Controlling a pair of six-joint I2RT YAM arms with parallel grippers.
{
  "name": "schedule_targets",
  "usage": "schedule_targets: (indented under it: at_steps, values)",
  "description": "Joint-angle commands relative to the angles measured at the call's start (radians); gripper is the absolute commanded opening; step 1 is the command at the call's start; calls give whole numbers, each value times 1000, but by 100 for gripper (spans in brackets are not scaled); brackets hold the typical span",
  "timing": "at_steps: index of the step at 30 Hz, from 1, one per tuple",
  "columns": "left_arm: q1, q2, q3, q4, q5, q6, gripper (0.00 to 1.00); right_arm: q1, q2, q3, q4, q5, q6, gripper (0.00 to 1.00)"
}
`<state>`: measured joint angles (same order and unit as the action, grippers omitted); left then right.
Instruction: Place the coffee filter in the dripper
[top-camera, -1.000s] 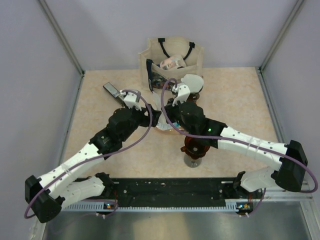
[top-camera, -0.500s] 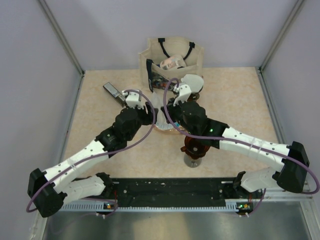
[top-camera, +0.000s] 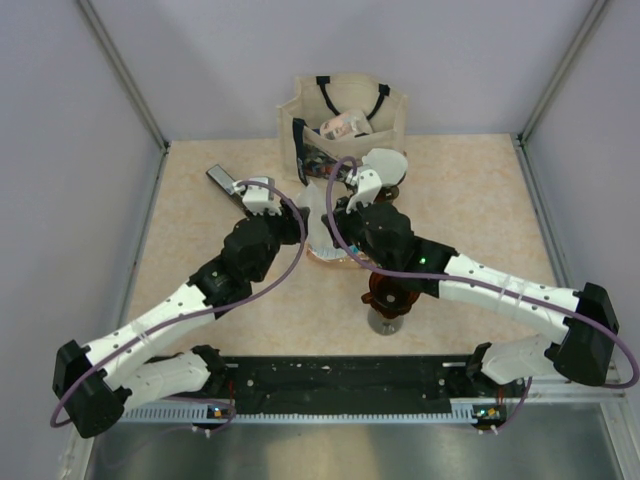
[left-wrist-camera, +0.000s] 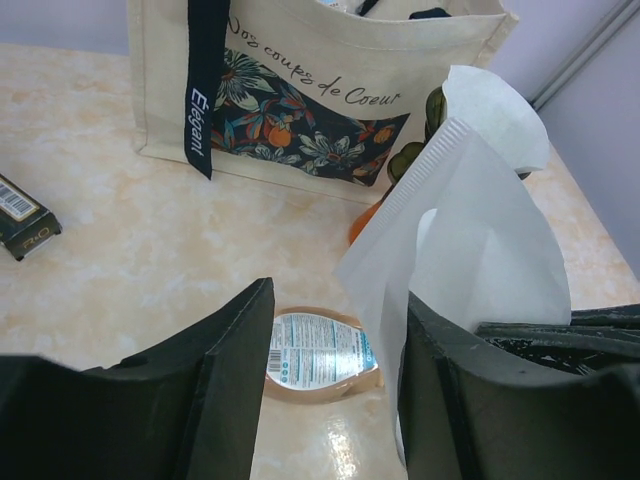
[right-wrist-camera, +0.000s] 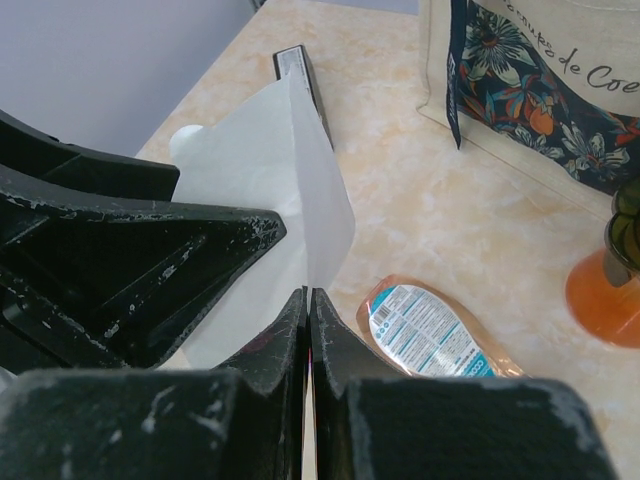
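Observation:
A white paper coffee filter (top-camera: 316, 215) hangs between my two grippers at the table's middle. My right gripper (right-wrist-camera: 308, 295) is shut on its lower edge, and the filter (right-wrist-camera: 270, 170) stands up in front of it. My left gripper (left-wrist-camera: 335, 300) is open, with the filter (left-wrist-camera: 470, 230) lying against the inside of its right finger. In the top view the left gripper (top-camera: 298, 222) and the right gripper (top-camera: 330, 225) face each other. The brown dripper (top-camera: 392, 292) sits on a stand near the front, partly hidden under my right arm.
A brown filter packet (left-wrist-camera: 320, 350) with a blue-white label lies on the table under the grippers. A printed tote bag (top-camera: 345, 115) stands at the back. A second white filter (top-camera: 385, 162) rests on an orange object (right-wrist-camera: 595, 290). A small black box (top-camera: 222, 180) lies at the back left.
The white filter still shows between the two grippers. My left gripper has shifted slightly left. The right arm has barely moved.

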<state>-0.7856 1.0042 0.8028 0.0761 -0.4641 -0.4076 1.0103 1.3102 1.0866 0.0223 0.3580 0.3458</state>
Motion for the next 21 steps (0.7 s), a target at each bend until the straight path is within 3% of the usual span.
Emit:
schedule_targets:
  at_steps: [1, 9, 15, 18, 21]
  values:
    - [-3, 7, 1, 70, -21, 0, 52, -13, -23, 10, 30, -17, 25, 0]
    - [-3, 27, -8, 111, 88, 21, 52, -22, -9, 24, 30, -11, 38, 0]
    - [-3, 34, -4, 99, 90, 18, 51, -32, -15, 18, 33, -7, 39, 0]
    - [-3, 36, -5, 105, 73, 13, 39, -33, -22, 15, 36, -22, 41, 0]
    - [-3, 42, 7, 96, 59, 9, 19, -35, -19, 13, 33, 2, 39, 0]
